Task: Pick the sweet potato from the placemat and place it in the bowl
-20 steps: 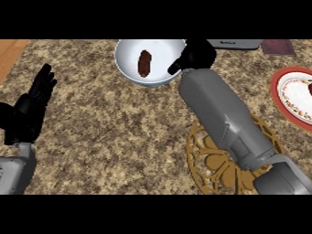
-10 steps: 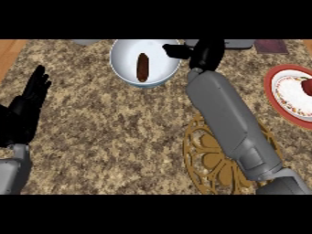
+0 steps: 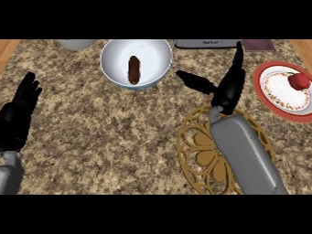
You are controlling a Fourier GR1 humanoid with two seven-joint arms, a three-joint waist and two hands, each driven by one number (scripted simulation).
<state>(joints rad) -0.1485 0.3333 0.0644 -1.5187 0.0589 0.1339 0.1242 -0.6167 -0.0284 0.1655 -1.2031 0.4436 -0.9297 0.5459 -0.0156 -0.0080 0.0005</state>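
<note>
1. The sweet potato (image 3: 134, 69) lies lengthwise in the bottom of the white bowl (image 3: 157, 54).
2. My right hand (image 3: 227, 93) is just right of the bowl and apart from it. Its fingers are straight, its thumb is spread toward the bowl, and it holds nothing.
3. My right forearm crosses the woven placemat (image 3: 193, 145).
4. A red-rimmed plate (image 3: 263, 93) farther right carries a red fruit (image 3: 297, 81).
5. My left hand (image 3: 15, 116) rests open, fingers up, at the view's left over the counter (image 3: 104, 137).

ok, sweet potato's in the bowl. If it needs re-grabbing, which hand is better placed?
Right. The right hand is open just beside the bowl, thumb pointing toward it, with the sweet potato lying inside. The left hand rests open at the view's left, farther from the bowl.
</note>
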